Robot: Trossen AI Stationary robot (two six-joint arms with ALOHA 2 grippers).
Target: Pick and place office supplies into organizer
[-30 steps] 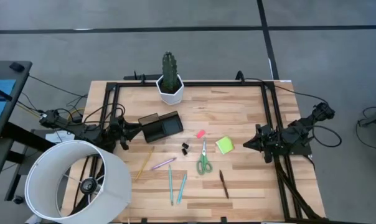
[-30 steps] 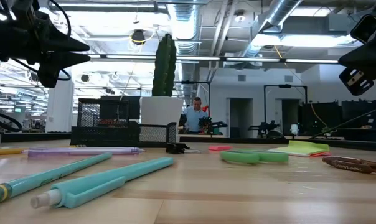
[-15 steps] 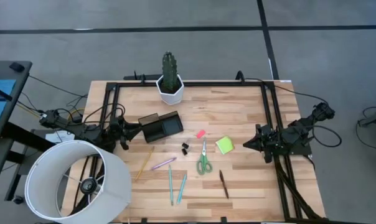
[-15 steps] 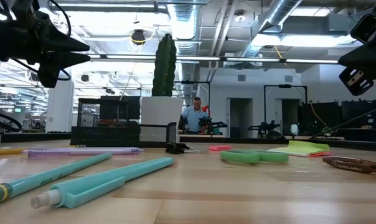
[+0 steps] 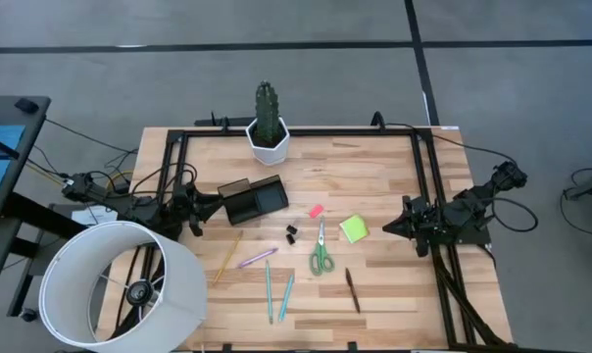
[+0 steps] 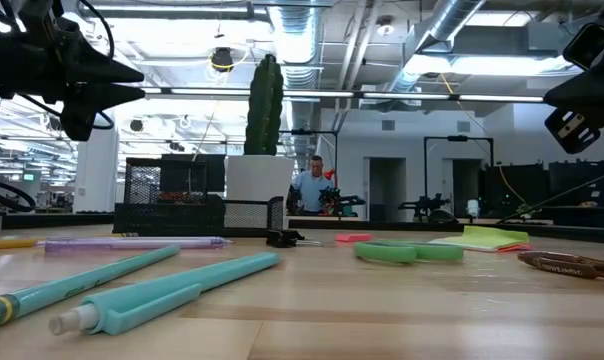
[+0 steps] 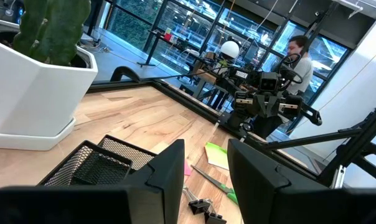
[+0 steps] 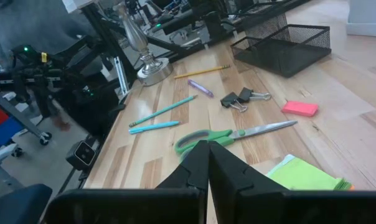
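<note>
The left gripper (image 5: 215,206) hovers at the surface's 9 o'clock edge, fingers (image 7: 169,171) parted and holding nothing, just beside the organizer (image 5: 254,200); the right gripper (image 5: 387,226) waits at 3 o'clock, fingers pressed together, empty; scissors (image 5: 320,251), sticky-note pad (image 5: 354,228), eraser (image 5: 316,210), binder clips (image 5: 292,233) and pens (image 5: 276,289) lie loose mid-surface, toward 6 o'clock of the organizer.

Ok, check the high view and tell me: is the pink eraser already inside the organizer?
No. The pink eraser lies on the bare table, apart from the organizer and to its right.
</note>
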